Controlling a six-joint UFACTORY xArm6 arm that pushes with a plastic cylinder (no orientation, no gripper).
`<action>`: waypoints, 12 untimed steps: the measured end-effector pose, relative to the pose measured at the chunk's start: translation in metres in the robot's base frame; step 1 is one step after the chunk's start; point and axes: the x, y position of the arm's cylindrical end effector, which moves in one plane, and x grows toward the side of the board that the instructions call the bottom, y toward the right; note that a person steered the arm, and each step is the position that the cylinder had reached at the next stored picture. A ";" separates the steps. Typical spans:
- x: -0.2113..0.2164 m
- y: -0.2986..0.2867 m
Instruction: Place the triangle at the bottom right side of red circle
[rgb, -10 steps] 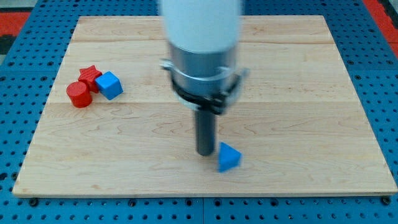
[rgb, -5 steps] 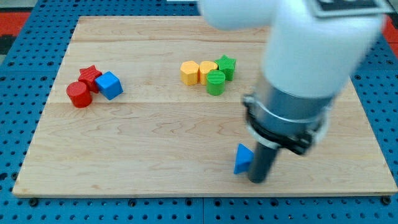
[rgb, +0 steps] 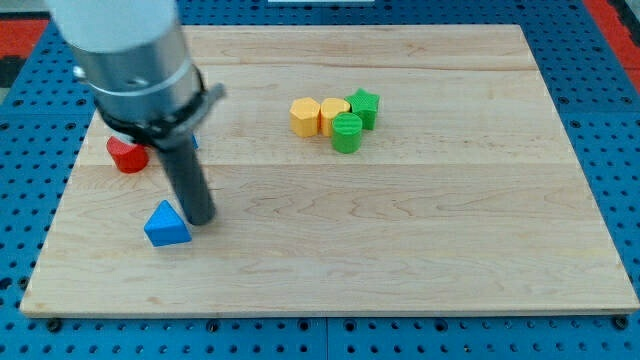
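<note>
Your blue triangle (rgb: 166, 224) lies on the wooden board (rgb: 420, 250) toward the bottom left corner, a little in from both the left edge and the bottom edge. My tip (rgb: 201, 218) stands on the board touching the triangle's right side, or so close to it that you cannot see a gap. There are no jaws on this arm to be apart or together; it ends in a plain dark rod (rgb: 186, 180) that presses against the block and grasps nothing.

Look up from the triangle and slightly to the view's left and you find the red circle (rgb: 126, 155), near the left edge at about mid-height of the board. The triangle sits below it and a little to the right, the two apart with bare wood between them. The arm's grey collar (rgb: 140, 85) overlaps the circle's upper part and hides whatever lies just behind it; only a sliver of blue (rgb: 195, 141) shows at the collar's right, too little for you to name its shape.

Well away, toward the top edge and right of centre, you see a tight cluster: a yellow hexagon (rgb: 305, 116), a second yellow block (rgb: 333, 115) touching it, a green cylinder (rgb: 347, 132) just below, and a green star (rgb: 364, 106) at the cluster's right.
</note>
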 end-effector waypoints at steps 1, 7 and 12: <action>0.030 0.017; -0.018 -0.153; -0.050 -0.114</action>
